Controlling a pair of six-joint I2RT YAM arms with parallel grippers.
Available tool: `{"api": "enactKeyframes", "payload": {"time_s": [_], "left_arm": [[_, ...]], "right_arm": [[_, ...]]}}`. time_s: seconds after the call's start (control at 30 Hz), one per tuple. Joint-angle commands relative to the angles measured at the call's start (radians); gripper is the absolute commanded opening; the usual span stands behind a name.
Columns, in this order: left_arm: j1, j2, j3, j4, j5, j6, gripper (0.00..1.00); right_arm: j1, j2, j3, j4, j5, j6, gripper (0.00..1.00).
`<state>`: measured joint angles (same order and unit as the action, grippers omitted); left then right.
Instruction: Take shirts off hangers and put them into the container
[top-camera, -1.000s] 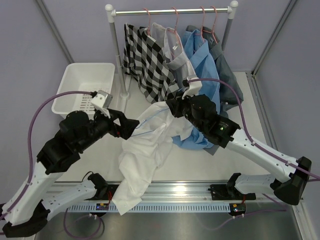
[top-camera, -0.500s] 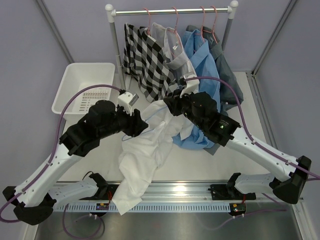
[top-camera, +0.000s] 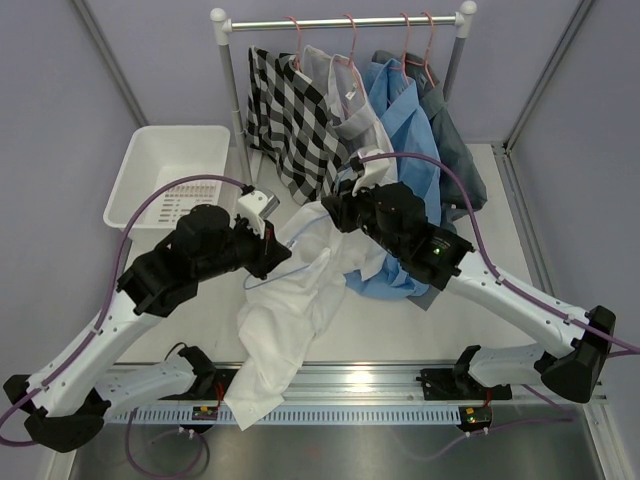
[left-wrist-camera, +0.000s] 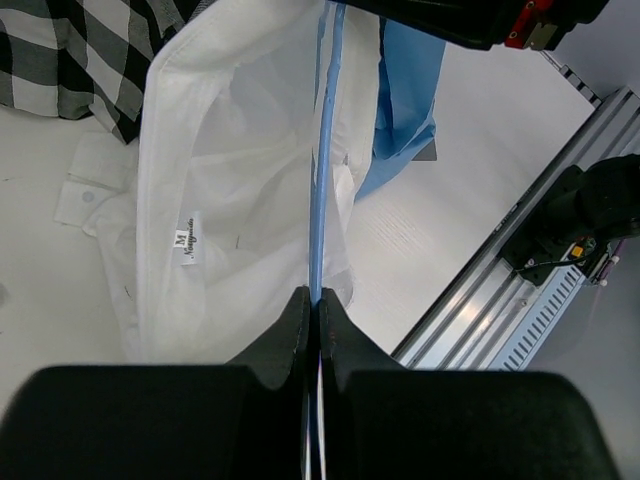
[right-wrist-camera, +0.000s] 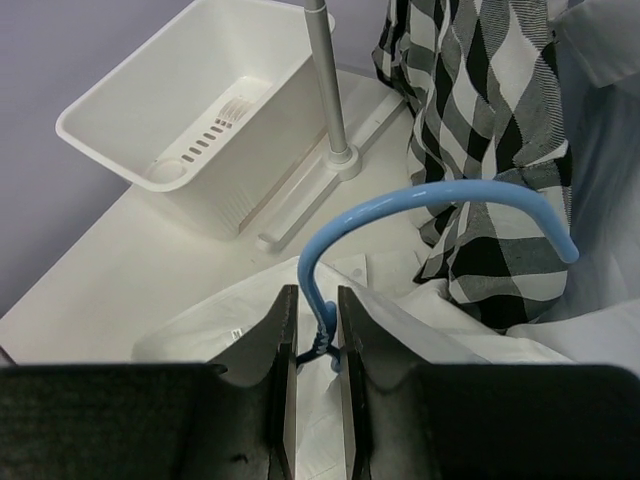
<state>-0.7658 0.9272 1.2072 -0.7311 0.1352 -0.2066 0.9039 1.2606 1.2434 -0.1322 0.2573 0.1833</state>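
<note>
Far left, toward the rear of the table (top-camera: 500, 200): white tub (top-camera: 160, 160), open side up, well apart from both grippers. Next right: left gripper (left-wrist-camera: 312, 305), jaws pinched fully together on the thin blue wire of a hanger (left-wrist-camera: 322, 180), gripping its upper run, with the wire rising straight away from the fingertips in the wrist view. Draped around that wire: white shirt (top-camera: 290, 310), collar and size label just left of the closed fingers, body trailing down across the table and over the near edge. Centre: right gripper (right-wrist-camera: 316, 300), narrowly parted yet clamped on the twisted neck of the same hanger, directly under the curved blue hook, which arches up and off to the right of the fingers. Both grippers thus holding one hanger, close together, with the shirt between and below them. Behind, on the rail (top-camera: 340, 20), from left to right: checked shirt (top-camera: 295, 120), pale grey shirt (top-camera: 345, 100), light blue shirt (top-camera: 400, 110), dark grey shirt (top-camera: 455, 150), hung on pink hangers (top-camera: 350, 35). Hem of the checked shirt just beside the blue hook.
</note>
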Motion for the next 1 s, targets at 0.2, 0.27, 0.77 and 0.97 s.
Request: {"api": "enactKeyframes", "payload": {"time_s": [0.2,0.27,0.77,0.97], "left_arm": [[0.010,-0.073,-0.064,0.001,-0.114,-0.022,0.00],[0.010,-0.070,-0.066,0.001,-0.123,-0.027,0.00],[0.010,-0.110,-0.054,-0.007,-0.126,-0.031,0.00],[0.010,-0.122,-0.057,-0.011,-0.129,-0.033,0.00]], "right_arm": [[0.023,-0.084,0.045,-0.108,0.013,0.022,0.77],[0.023,-0.111,0.033,-0.118,0.013,0.022,0.80],[0.023,0.042,-0.045,-0.127,0.020,0.179,0.63],[0.023,0.126,-0.032,-0.106,0.036,0.202,0.43]]}}
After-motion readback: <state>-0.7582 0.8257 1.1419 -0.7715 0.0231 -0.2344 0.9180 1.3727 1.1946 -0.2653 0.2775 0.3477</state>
